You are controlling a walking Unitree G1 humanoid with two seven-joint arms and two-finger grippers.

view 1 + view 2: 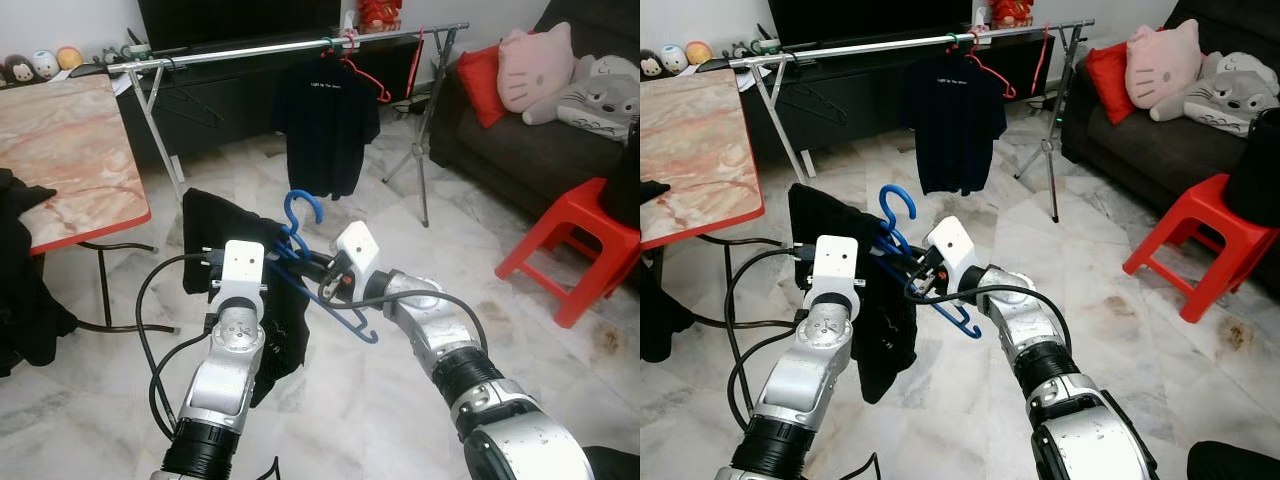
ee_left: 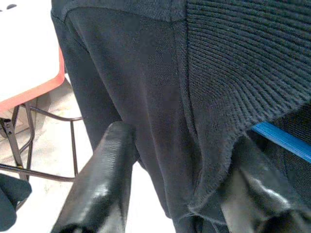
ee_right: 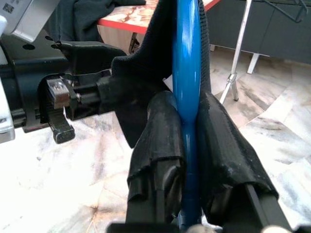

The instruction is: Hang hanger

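Note:
A blue plastic hanger is held low in front of me, hook up, with a black garment draped from it. My right gripper is shut on the hanger's blue stem, coming in from the right. My left gripper is open, its two fingers spread on either side of the black cloth's edge just left of the hanger. The garment's ribbed collar lies against one left finger. Beyond stands the clothes rack's metal rail.
A black T-shirt and an empty red hanger hang on the rail. A marble-top table with dark clothes is at the left. A red stool and a sofa with plush toys are at the right.

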